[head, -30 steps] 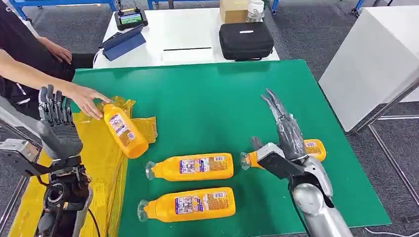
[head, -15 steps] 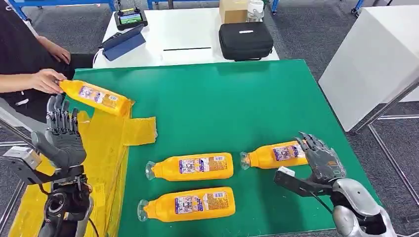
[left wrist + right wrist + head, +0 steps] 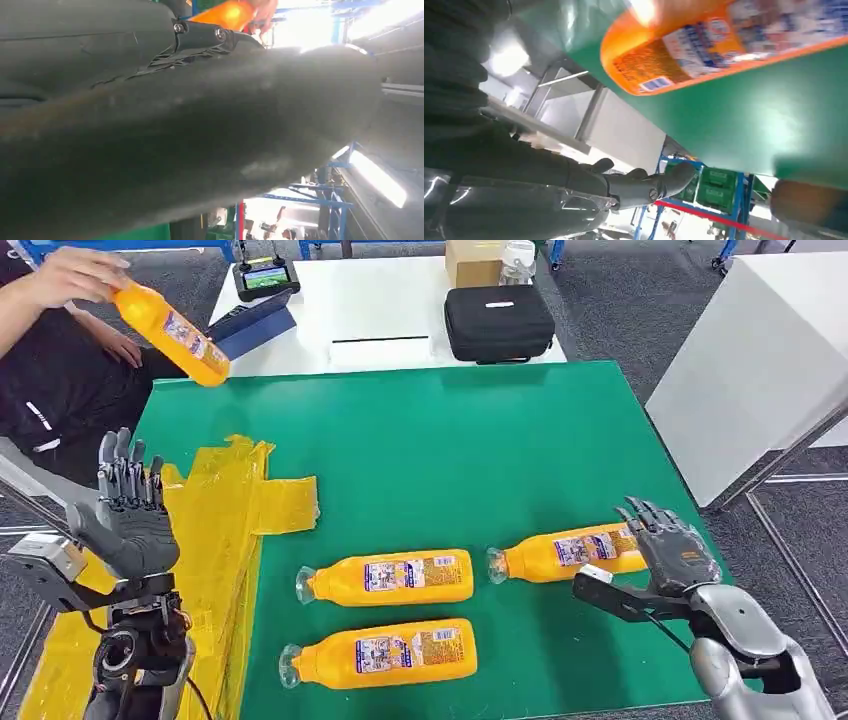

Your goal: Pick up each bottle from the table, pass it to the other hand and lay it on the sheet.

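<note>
Three orange bottles lie on their sides on the green table [image 3: 450,440]: one in the middle [image 3: 390,578], one near the front edge [image 3: 385,652], one to the right [image 3: 565,552]. My right hand [image 3: 670,555] hovers at the base end of the right bottle [image 3: 704,45], holding nothing, its fingers [image 3: 644,185] spread and apart from the bottle. My left hand [image 3: 130,515] stands raised over the yellow sheet [image 3: 215,530], fingers upright and apart, empty. A person's hand holds a fourth bottle [image 3: 170,332] in the air beyond the table's far left corner; it also appears past my left hand [image 3: 225,12].
The person sits at the far left [image 3: 60,390]. A white table behind carries a black case [image 3: 498,322], a tablet [image 3: 250,328], a cardboard box [image 3: 473,260]. A white cabinet [image 3: 760,360] stands to the right. The far half of the green table is bare.
The person lifted a bottle off the sheet and carried it up past the far left corner. My right hand came down from above the right bottle to its base end.
</note>
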Available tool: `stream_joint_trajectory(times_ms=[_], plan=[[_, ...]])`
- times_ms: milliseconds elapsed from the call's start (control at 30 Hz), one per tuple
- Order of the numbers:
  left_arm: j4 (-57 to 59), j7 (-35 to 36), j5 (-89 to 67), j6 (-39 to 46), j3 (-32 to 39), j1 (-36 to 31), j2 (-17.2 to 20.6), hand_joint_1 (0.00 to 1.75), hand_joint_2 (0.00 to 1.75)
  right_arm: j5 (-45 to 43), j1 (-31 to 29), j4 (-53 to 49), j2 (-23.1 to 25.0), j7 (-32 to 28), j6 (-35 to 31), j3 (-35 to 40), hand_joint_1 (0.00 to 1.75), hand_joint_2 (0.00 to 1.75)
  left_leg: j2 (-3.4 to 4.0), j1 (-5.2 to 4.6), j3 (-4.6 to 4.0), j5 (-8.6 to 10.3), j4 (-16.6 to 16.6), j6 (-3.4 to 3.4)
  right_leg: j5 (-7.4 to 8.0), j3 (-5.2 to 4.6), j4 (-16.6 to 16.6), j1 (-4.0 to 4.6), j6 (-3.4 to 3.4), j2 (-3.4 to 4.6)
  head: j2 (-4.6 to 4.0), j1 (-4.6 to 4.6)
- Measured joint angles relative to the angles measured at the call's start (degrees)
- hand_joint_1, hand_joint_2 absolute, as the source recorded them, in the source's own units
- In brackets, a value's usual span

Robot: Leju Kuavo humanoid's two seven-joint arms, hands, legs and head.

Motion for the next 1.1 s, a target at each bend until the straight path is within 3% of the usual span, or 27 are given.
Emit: stream_joint_trajectory(times_ms=[567, 900, 967, 1033, 1100], plan=[[2.2, -0.7, 0.6, 0.0, 0.0, -2.5, -0.2, 0.00, 0.00, -3.3, -12.4, 18.9, -2.6, -3.1, 1.9, 8.6, 0.00, 1.75, 0.01, 0.02, 0.00, 0.06, 0.0, 0.04, 0.04, 0.00, 0.0, 0.01, 0.00, 0.01, 0.00, -0.02], [2.5, -1.0, 0.8, 0.7, 0.0, -2.8, -0.2, 0.00, 0.00, -2.9, -21.7, 30.8, 0.6, -4.7, 1.4, 16.4, 0.00, 1.75, 0.00, 0.01, -0.02, 0.10, 0.0, 0.07, 0.05, -0.01, 0.0, 0.01, 0.01, -0.03, 0.00, -0.04], [2.6, -1.0, 0.9, 0.9, -0.1, -3.1, -0.2, 0.00, 0.00, -3.5, -23.2, 33.5, 1.2, -5.8, 1.6, 17.8, 1.61, 1.75, 0.02, 0.01, -0.01, 0.10, 0.0, 0.07, 0.05, -0.01, 0.0, 0.02, 0.01, -0.03, 0.00, -0.02], [2.9, -1.0, 1.3, 1.1, -0.2, -3.4, -0.2, 0.00, 0.00, -4.2, -24.4, 36.5, 1.9, -6.7, 1.9, 19.3, 1.75, 1.75, 0.00, 0.01, -0.01, 0.11, 0.0, 0.07, 0.05, -0.01, 0.0, 0.02, 0.01, -0.05, 0.00, -0.02], [3.4, -1.0, 1.6, 1.1, -0.6, -3.9, -0.2, 0.00, 0.00, -5.0, -25.1, 39.5, 2.5, -7.4, 2.4, 21.0, 1.75, 1.75, -0.01, 0.01, 0.00, 0.10, 0.0, 0.07, 0.05, -0.01, 0.0, 0.02, 0.01, -0.08, 0.00, -0.04]])
